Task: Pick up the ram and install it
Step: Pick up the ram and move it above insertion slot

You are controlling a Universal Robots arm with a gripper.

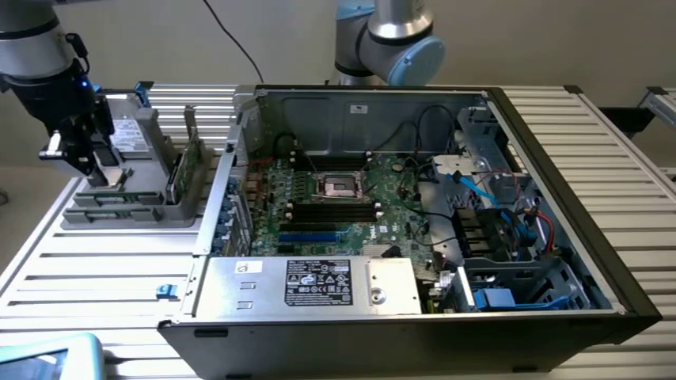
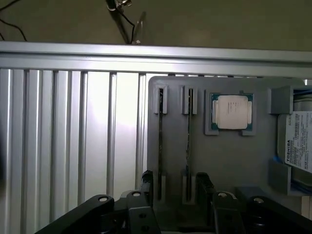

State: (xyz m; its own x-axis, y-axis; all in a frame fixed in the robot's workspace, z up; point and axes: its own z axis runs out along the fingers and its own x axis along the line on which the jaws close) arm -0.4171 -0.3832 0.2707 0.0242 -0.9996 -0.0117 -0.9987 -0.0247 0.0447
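Two ram sticks stand edge-on in slots of the grey holder tray [image 2: 229, 161], one ram stick [image 2: 160, 141] beside the other [image 2: 188, 141]. My gripper [image 2: 175, 187] hangs open just above their near ends, and both sticks lie within the span between the two black fingers [image 2: 146, 181]. In the exterior view the gripper [image 1: 79, 158] is over the tray [image 1: 127, 214] at the exterior view's left, outside the open computer case [image 1: 549, 174]. The black memory slots [image 1: 332, 210] lie on the motherboard below the processor socket [image 1: 340, 186].
A silver processor chip [image 2: 232, 112] sits in a tray pocket beside the sticks, and a labelled hard drive [image 2: 298, 141] lies further along. A wide expansion card [image 1: 188, 170] stands upright in the tray near the case wall. The power supply [image 1: 312, 285] fills the case front; cables crowd its right.
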